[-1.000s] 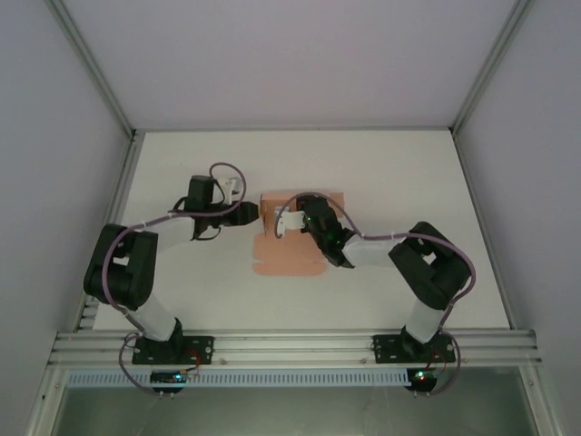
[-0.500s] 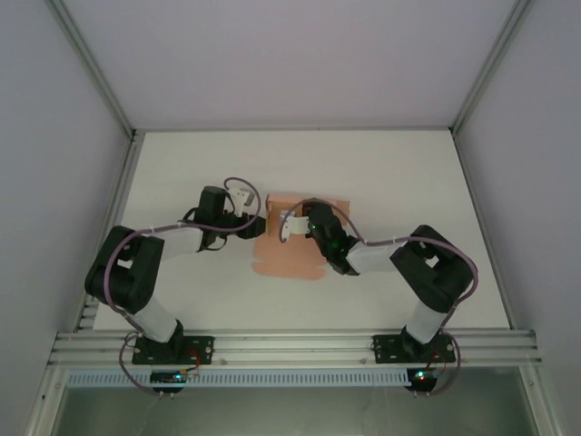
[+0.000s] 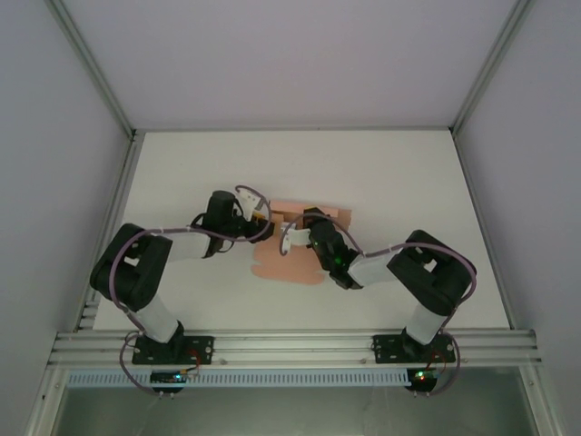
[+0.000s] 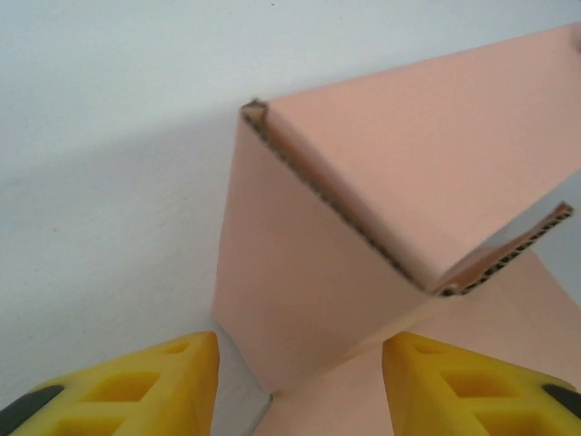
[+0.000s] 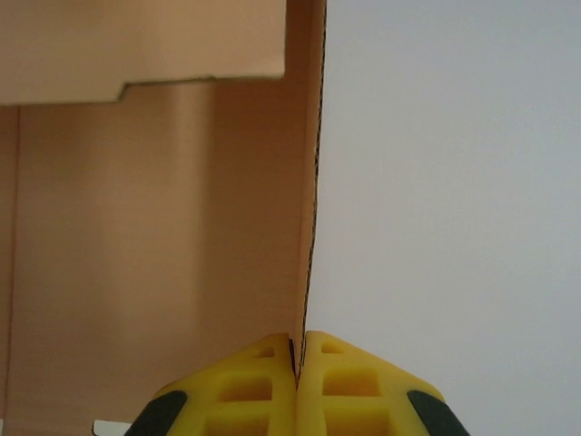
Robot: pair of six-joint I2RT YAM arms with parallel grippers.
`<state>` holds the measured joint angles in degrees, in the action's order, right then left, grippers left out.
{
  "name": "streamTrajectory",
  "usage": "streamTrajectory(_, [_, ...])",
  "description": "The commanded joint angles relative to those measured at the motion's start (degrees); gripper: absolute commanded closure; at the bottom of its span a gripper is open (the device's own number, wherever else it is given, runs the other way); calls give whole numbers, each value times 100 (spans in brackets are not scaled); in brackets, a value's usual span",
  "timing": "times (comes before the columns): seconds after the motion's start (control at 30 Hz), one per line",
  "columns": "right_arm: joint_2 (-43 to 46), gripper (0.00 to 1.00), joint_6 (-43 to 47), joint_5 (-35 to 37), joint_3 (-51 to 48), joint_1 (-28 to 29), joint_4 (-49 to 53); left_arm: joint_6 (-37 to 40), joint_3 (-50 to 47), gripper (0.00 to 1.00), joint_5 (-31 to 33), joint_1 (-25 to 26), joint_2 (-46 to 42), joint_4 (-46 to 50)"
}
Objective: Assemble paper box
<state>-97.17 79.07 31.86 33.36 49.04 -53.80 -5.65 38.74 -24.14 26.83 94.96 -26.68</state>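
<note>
1. While the right claw (image 5: 301,350) pinches an upright wall of the paper box (image 3: 289,269), apparently to steady it, the box lies mid-way across the table (image 3: 408,182).
2. The left claw (image 4: 300,350) is spread around a raised corner, seemingly ready to fold it.

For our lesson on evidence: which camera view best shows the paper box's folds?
The left wrist view: the paper box is close, a flap folded over an upright wall. The right wrist view gives one wall edge-on, pinched by the right hand. The top view has it small, partly under the right arm.
</note>
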Motion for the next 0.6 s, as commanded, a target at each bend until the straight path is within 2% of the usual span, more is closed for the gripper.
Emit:
streamTrajectory(0.0, [54,100,-19,-112,-162,164,375,49,-74,52,609,146,118,-761])
streamTrajectory(0.2, [92,100,-669,-277,-33,84,1378,-207,-300,51,925,375,358,-1912])
streamTrajectory(0.57, [189,100,-1276,-837,238,-156,2458,-140,161,52,631,443,725,-1833])
